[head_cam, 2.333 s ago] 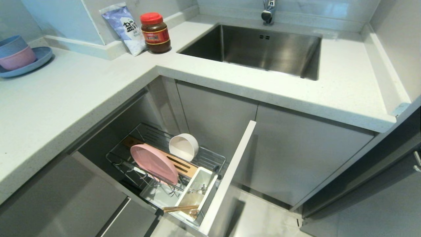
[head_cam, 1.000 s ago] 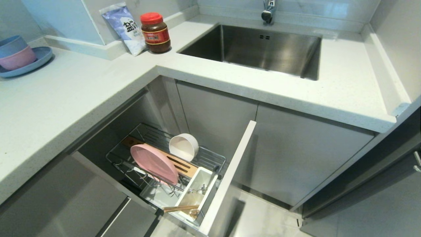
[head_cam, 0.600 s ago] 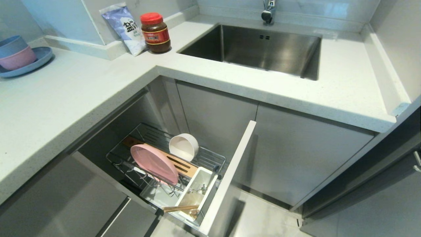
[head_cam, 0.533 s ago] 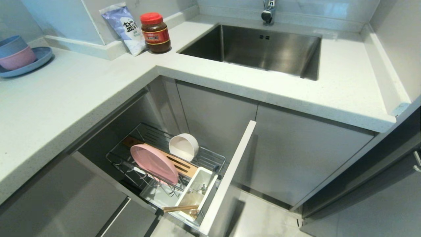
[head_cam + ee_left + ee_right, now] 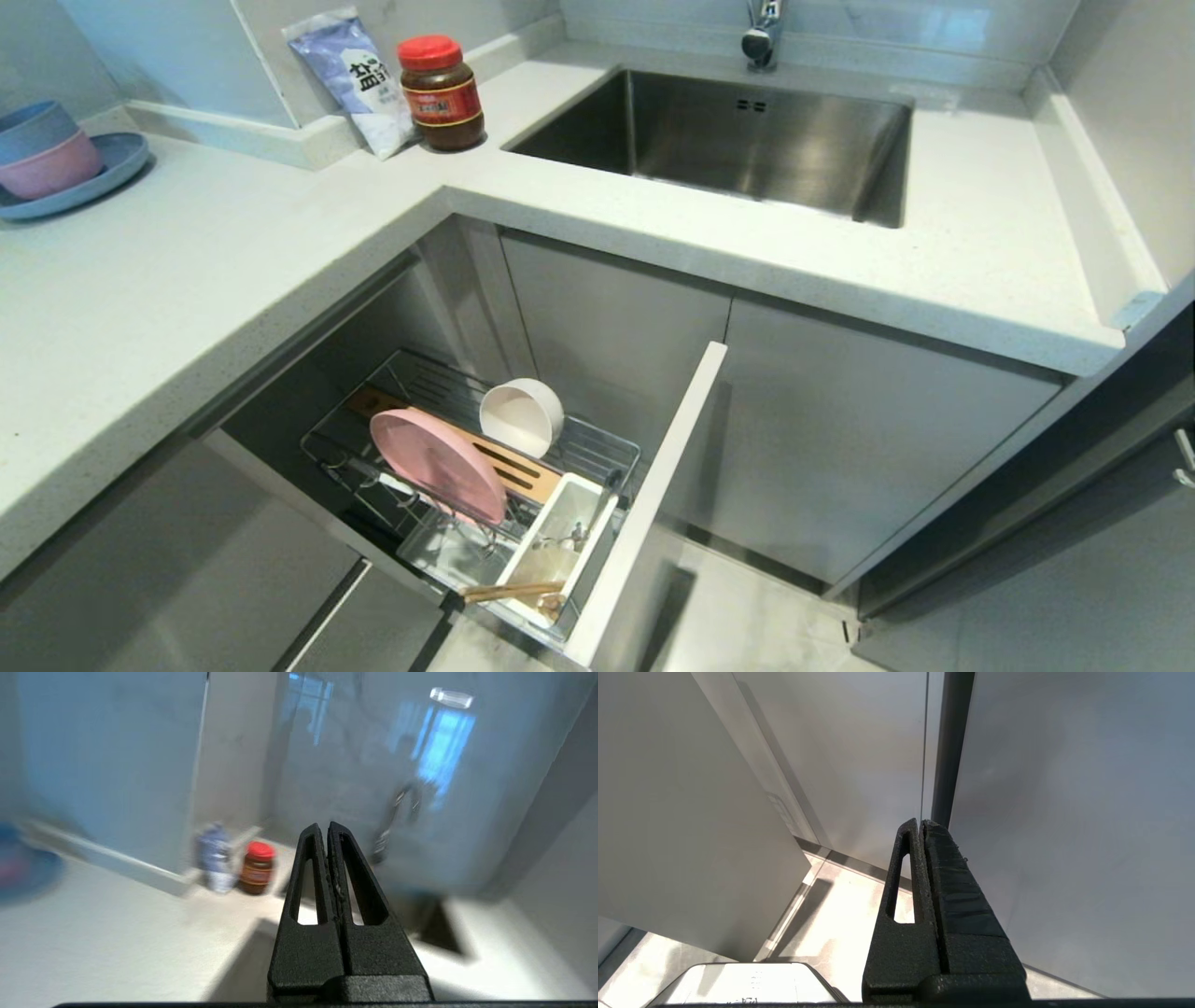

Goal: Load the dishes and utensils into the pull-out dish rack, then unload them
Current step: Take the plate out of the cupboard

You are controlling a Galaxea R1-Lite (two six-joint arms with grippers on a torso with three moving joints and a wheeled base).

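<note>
The head camera looks steeply down from above the corner desk (image 5: 233,271), taking in the sink (image 5: 747,140) far off and the pull-out dish rack (image 5: 439,485) near; the left wrist camera faces level along its pressed-together left claw (image 5: 328,828) across the desk, sharing the red-lidded jar (image 5: 256,868) with the head view; the right wrist camera sits close to cabinet panels (image 5: 1064,812) and floor (image 5: 840,905), behind the closed right claw (image 5: 920,823).
</note>
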